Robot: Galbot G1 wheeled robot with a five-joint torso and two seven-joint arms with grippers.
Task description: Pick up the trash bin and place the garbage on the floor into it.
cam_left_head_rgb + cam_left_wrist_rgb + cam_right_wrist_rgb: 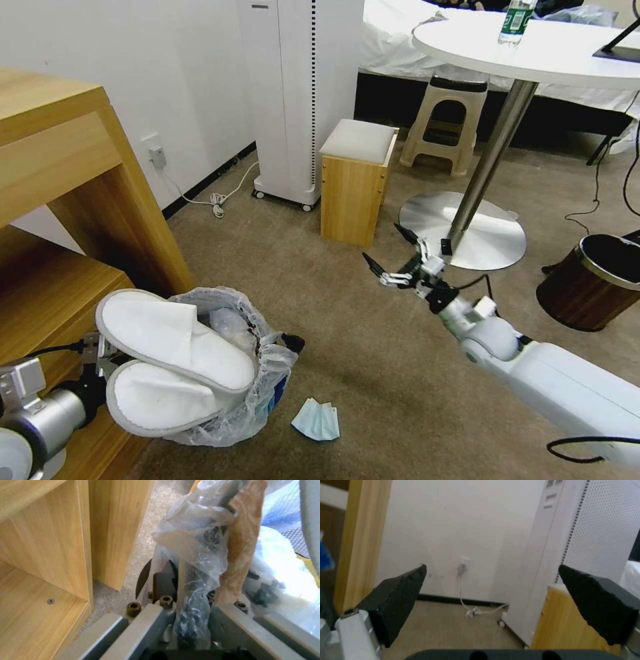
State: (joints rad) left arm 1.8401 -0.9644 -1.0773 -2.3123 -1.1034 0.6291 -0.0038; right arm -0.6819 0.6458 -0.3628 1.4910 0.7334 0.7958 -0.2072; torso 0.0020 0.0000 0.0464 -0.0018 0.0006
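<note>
The left gripper (196, 620) is clamped on the rim of the trash bin (257, 373), already stuffed with white slippers (170, 363). A light-blue mask (317, 420) remains on the floor (347, 333) beside it. The right gripper (393, 257) hangs spread and empty.

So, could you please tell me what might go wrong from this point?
1. The white slippers stick out of the trash bin, held tilted by the left tool, and may slide out.
2. The light-blue mask lies on the floor beside the bin; the open right tool hangs well away from it.
</note>
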